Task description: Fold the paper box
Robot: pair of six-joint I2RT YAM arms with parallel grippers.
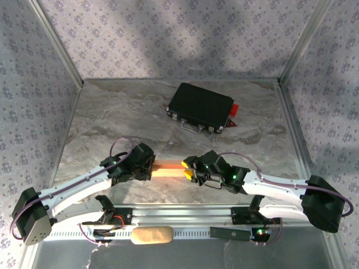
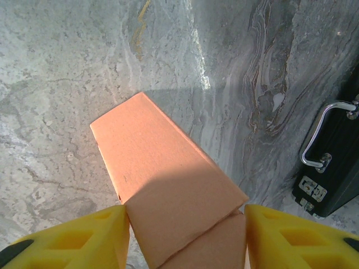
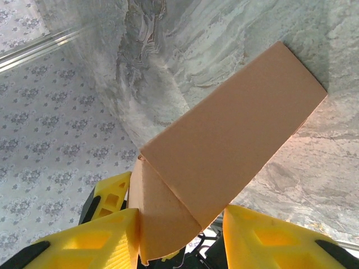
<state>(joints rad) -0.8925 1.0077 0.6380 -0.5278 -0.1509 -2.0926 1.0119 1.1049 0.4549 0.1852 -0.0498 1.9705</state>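
**A:** Left to right: how many arms?

**B:** Two. The left gripper point(image 2: 185, 210) is at the box's left end. Its two yellow fingers point(image 2: 84, 238) press on opposite sides of the cardboard, so it is clamped on it.

**A:** How many boxes?

**B:** One box point(image 1: 168, 168), salmon-tan, stretched lengthwise between the two grippers over the marble table point(image 1: 112, 112). I cannot tell whether it rests on the table.

**A:** And at its right end?

**B:** The right gripper point(image 3: 180, 210), also with two yellow fingers. One lies flat on the end flap and the other is against the box's edge, and it is still closing on the box.

**A:** Anything else?

**B:** One black case point(image 1: 201, 106) sits well beyond the box, slightly to the right, with one silver handle. One small red thing point(image 1: 233, 111) touches the case's right end, too small to identify. One tan block point(image 1: 151, 235) lies nearer than the box, slightly left, on the rail point(image 1: 185, 216) by the arm bases.
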